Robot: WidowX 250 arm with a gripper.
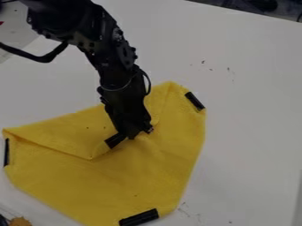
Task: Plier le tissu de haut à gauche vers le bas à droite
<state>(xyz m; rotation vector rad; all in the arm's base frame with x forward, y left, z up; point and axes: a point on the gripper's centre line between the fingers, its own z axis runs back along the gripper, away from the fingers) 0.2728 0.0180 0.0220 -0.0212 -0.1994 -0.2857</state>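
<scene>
The black gripper (134, 133) points down over the middle of the yellow cloth (147, 163), its tip low at the folded-over flap. That flap (77, 134) lies across the cloth's upper left part, its corner turned inward to the middle. A black strip (115, 140) marks this corner, just left of the gripper's tip. Other black strips sit at the upper right corner (194, 101), the left corner (6, 152) and the bottom corner (139, 217). The arm hides part of the fold's upper edge.
The cloth lies on a white table (247, 110). An orange-brown object (20, 221) and a dark item stand at the bottom left corner. A black cable hangs from the arm at the upper left. The table's far edge crosses the top right.
</scene>
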